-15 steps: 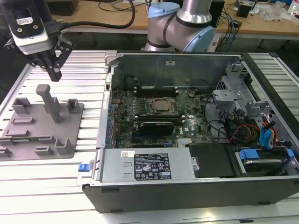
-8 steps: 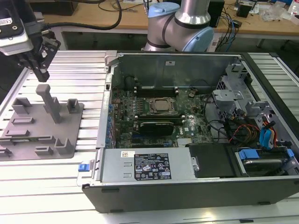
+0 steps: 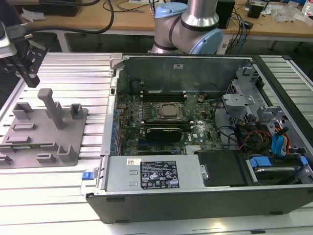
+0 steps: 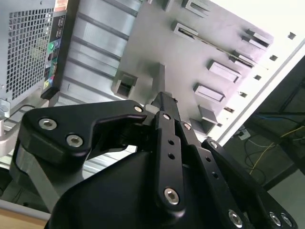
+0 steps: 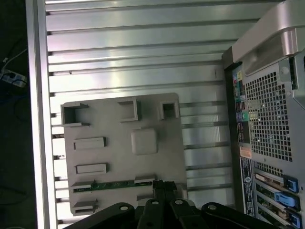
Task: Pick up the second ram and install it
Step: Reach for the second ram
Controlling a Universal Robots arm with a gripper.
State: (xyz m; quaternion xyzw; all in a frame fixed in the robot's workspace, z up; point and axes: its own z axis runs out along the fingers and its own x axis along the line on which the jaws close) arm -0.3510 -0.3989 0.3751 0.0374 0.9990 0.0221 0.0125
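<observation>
Memory stick (image 5: 114,185), green and narrow, stands on its long edge in a slot along one edge of the grey tray (image 5: 114,157), on the ribbed counter (image 5: 133,47). The tool (image 5: 164,187) hangs above the tray near the stick's end, closed and empty.

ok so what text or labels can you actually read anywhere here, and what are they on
Nothing reads clearly enough to quote.
Black and white sticker on the power supply cover, exterior view: print too small.
Small white label beside it: too small.
Processor markings: blurred.
Rear-panel stickers on the computer case, first wrist view: too small.
Second ram in the grey tray: no legible print.
</observation>
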